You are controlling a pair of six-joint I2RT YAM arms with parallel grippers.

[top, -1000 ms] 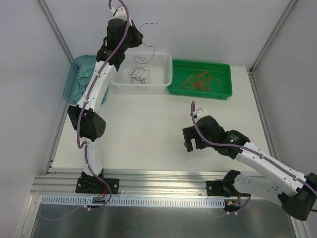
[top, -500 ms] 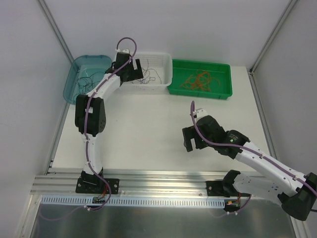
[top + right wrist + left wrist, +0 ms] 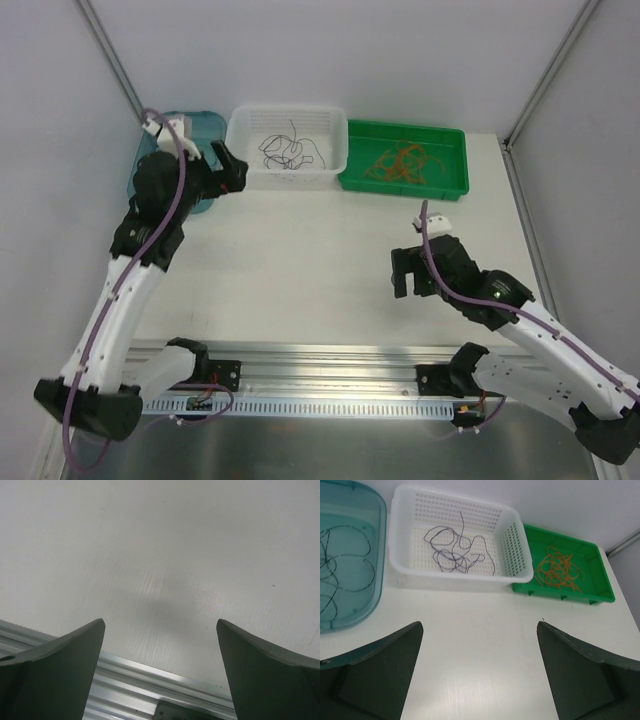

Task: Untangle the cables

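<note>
The cables lie sorted in three containers at the back of the table. Dark grey curly cables [image 3: 456, 550] rest in the white basket [image 3: 512, 545]. Orange cables [image 3: 559, 569] lie in the green tray [image 3: 594, 594], and thin black cables [image 3: 342, 570] in the blue tray [image 3: 376, 585]. In the top view the dark cables [image 3: 285, 150] and the orange cables [image 3: 402, 160] show in the same places. My left gripper [image 3: 480, 625] stands open and empty over bare table, in front of the basket. My right gripper [image 3: 160, 622] is open too, holding nothing, above the near table edge.
The left arm [image 3: 150, 215] covers part of the blue tray [image 3: 200, 125] in the top view. An aluminium rail [image 3: 150, 685] runs along the table's near edge under the right gripper [image 3: 412, 274]. White walls with metal posts close in the back and both sides.
The left gripper opened, and the dark cable it held high now lies in the white basket. The left arm drew back towards the left front. The right arm shifted slightly right.
</note>
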